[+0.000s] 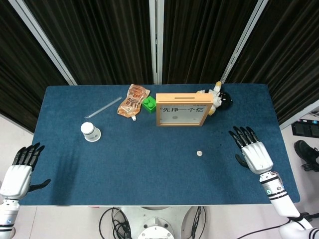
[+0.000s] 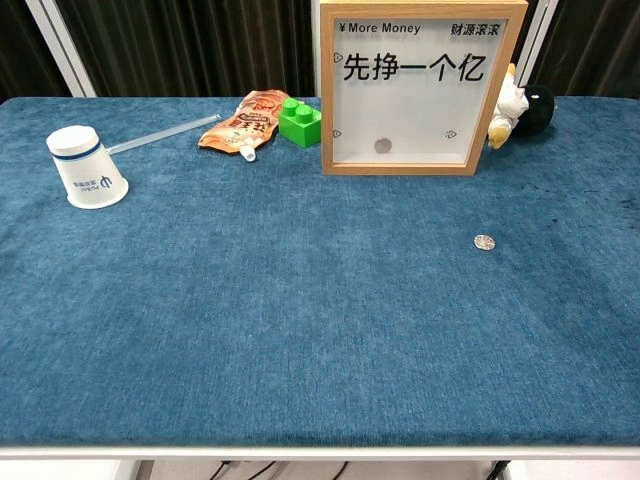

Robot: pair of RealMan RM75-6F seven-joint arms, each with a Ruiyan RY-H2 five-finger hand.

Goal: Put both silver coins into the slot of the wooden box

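Currently: wooden box point(image 2: 422, 88) stands upright near the table's point(image 1: 149, 164) far edge, a bit right of centre, clear front pane facing the robot. One silver coin point(image 2: 383, 146) is visible inside, behind the pane, low and roughly centred. Slot shows only in the head view as a dark line along the top edge; can't see into it.

Second coin point(image 2: 484, 242) lies flat on the blue cloth in front of the box, toward the right side, well apart from it and from both hands.

Paper cup point(image 2: 86, 167) sits upside down near the left edge, so nothing visible in it. Clear straw point(image 1: 103, 107) lies behind it, toward the far edge. Orange pouch point(image 2: 242, 123) and green brick point(image 2: 300, 121) lie just left of the box. Small plush toy point(image 2: 520, 107) is tucked beside the box's right side, partly hidden by the frame in the chest view.

Right hand point(image 1: 254, 152) hovers over the right edge, fingers spread, holding nothing. Left hand point(image 1: 21, 172) is off the table's near-left corner, fingers apart, empty. Neither hand appears in the chest view; both forearms are cut off by the frame in the head view.
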